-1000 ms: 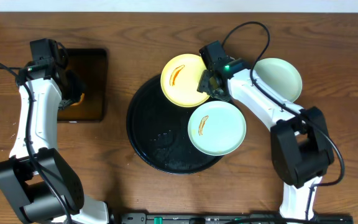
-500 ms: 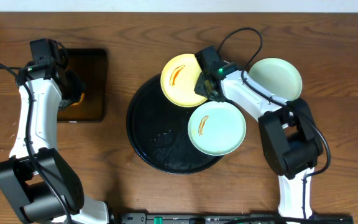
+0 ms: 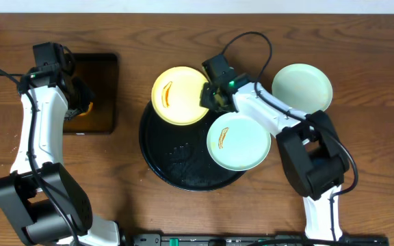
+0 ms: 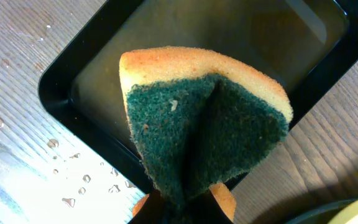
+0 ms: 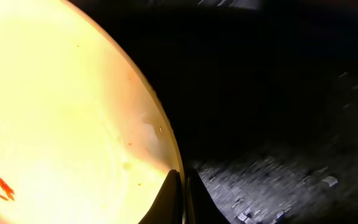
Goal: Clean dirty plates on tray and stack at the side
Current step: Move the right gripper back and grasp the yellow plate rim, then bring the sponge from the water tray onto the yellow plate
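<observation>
right gripper (image 3: 207,98): pinched on right rim of yellow plate (image 3: 175,96) | yellow plate: smeared, overhanging far-left rim of tray (image 3: 157,156) | left gripper (image 4: 182,206): clenched on sponge (image 4: 204,118) over small tray (image 3: 105,68) | yellow plate right of sponge, well apart; left arm nearer for wiping

The left arm (image 3: 36,130) stretches straight away from its base, wrist bent inward, and the left claw (image 4: 182,204) points down, clamped tight on a sponge (image 4: 204,118). The right arm (image 3: 269,115) reaches forward and leftward, elbow folded. The right claw (image 5: 180,186) has its fingers pinched together on the yellow plate (image 3: 173,96) at its rim.
</observation>
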Available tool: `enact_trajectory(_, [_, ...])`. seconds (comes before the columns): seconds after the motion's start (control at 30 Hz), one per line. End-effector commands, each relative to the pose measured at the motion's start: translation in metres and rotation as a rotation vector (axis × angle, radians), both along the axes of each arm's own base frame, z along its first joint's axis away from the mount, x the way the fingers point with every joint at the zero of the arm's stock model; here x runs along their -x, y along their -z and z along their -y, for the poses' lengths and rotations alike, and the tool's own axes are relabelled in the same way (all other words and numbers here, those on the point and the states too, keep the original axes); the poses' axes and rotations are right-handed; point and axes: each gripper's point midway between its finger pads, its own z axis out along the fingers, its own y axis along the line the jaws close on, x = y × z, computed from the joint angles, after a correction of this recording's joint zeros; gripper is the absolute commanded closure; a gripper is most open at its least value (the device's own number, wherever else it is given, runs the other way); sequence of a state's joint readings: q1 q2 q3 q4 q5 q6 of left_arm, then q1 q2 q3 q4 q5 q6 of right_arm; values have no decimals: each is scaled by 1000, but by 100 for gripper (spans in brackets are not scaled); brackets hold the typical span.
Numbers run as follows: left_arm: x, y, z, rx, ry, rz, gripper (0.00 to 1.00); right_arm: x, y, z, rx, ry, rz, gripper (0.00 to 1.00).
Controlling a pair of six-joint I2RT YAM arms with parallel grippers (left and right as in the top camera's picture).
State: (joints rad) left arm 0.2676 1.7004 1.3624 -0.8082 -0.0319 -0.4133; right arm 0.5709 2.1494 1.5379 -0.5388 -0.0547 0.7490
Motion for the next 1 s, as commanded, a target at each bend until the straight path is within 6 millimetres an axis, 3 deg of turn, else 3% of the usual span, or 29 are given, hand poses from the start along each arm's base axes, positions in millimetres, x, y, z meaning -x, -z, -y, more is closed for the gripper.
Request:
enact_trajectory(0.0, [5, 10, -1, 3, 6, -31, 92, 14, 5, -15, 18, -68, -17, 99])
enact_trajectory(0.27, [5, 10, -1, 3, 6, -30, 92, 54, 11, -29, 0, -226, -136, 99])
enact_trajectory(0.63, [5, 10, -1, 3, 6, -30, 92, 85, 9, -20, 32, -358, -253, 99])
enact_trajectory(0.87, [4, 10, 2, 21, 15, -26, 92, 84, 12, -8, 112, -367, -238, 99])
enact_trajectory(0.97, [-7, 8, 30, 140, 165, 23, 92, 81, 12, -10, 107, -376, -221, 99])
